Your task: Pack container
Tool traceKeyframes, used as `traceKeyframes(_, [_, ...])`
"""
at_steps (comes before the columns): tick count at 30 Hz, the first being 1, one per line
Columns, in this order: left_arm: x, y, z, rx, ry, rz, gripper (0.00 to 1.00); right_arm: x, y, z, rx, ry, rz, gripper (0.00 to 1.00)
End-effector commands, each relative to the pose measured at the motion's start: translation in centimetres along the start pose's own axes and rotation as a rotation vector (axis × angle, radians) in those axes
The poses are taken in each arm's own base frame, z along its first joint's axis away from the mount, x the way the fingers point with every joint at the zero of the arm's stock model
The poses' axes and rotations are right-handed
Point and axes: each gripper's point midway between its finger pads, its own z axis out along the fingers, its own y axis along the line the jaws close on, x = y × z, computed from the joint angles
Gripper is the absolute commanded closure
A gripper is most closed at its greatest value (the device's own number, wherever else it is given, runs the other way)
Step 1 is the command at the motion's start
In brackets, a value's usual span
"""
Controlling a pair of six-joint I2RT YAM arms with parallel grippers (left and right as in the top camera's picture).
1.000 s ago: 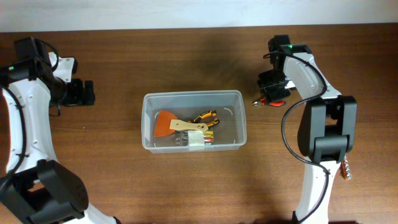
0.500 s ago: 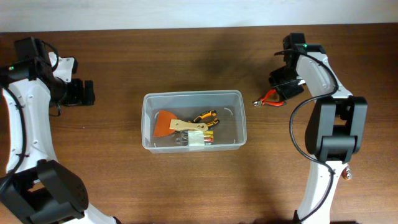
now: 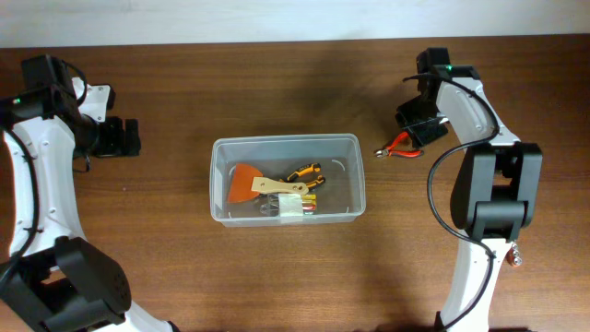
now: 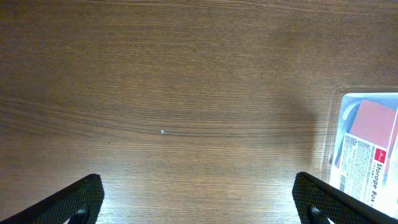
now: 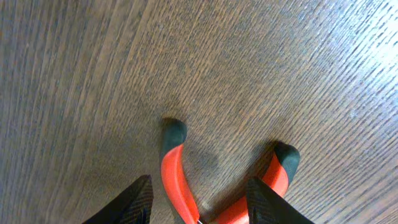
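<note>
Red pliers (image 5: pixel 171 177) lie on the wood between the fingers of my right gripper (image 5: pixel 200 198), which stand open on both sides of the handles and grip nothing. In the last second this arm slid to the right, then came back a little. The pliers stayed on the table (image 3: pixel 277 74), just right of the container (image 3: pixel 286 140). I judge the pick-up is not yet done. My left gripper (image 4: pixel 202 202) hangs wide open, empty, well apart.

Pliers (image 3: pixel 395 145) right of container (image 3: pixel 286 139)
</note>
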Motion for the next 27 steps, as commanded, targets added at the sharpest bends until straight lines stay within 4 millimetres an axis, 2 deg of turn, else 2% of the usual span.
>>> traceKeyframes(1, [0.2,0.1,0.4,0.014,0.008,-0.019,0.01,0.0,0.4,0.3,0.006,-0.014,-0.025,0.51])
traceKeyframes(10, [0.2,0.1,0.4,0.014,0.008,-0.019,0.01,0.1,0.3,0.3,0.01,-0.012,-0.025,0.51])
traceKeyframes(27, [0.2,0.1,0.4,0.014,0.008,-0.019,0.01,1.4,1.0,0.4,0.031,-0.05,-0.074,0.5])
